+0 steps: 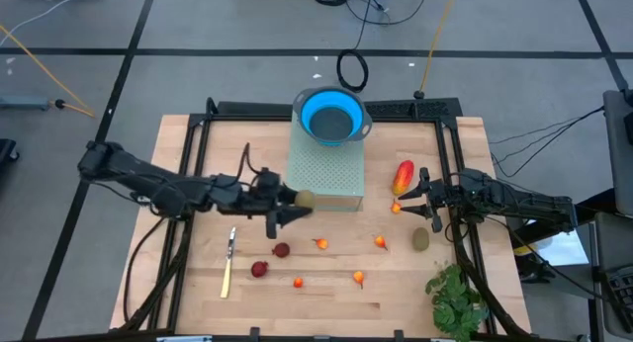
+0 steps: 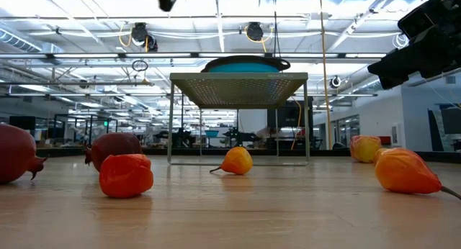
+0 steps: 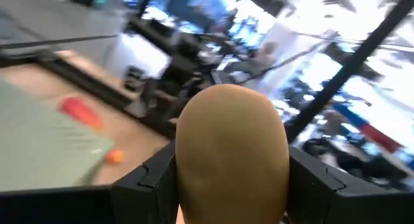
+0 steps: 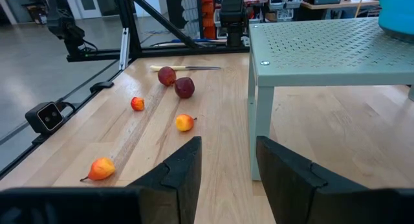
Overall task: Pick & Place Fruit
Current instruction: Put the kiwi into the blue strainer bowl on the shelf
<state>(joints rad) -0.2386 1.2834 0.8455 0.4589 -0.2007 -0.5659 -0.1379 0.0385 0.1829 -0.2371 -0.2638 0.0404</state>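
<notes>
My left gripper [image 1: 296, 202] is shut on a brownish-olive oval fruit [image 1: 306, 198]. It is held above the table by the near left corner of the green perforated stand [image 1: 326, 169]. The fruit fills the middle of the left wrist view [image 3: 231, 146]. A blue bowl [image 1: 331, 116] sits on the stand's far end. Several small orange fruits [image 1: 319, 243], two dark red ones [image 1: 282, 249], another olive oval [image 1: 421, 239] and a red-and-yellow piece [image 1: 403, 176] lie on the table. My right gripper [image 4: 226, 162] waits open at the right, above the table and near the red-and-yellow piece, with nothing between its fingers. My left gripper pinches the olive fruit by its two opposite sides [image 3: 184, 166] between its two fingers [image 3: 152, 179]. The fingers lie level and come from the table's left. The fruit's rounded end [image 1: 309, 197] sticks out past the fingertips, and the fruit is lifted clear of the table.
A yellow-handled knife [image 1: 228, 263] lies near the front left. A leafy green plant [image 1: 455, 298] sits at the front right. Black frame rails [image 1: 198, 154] run along the table's left, right and far sides. Bare wood lies in front of the stand.
</notes>
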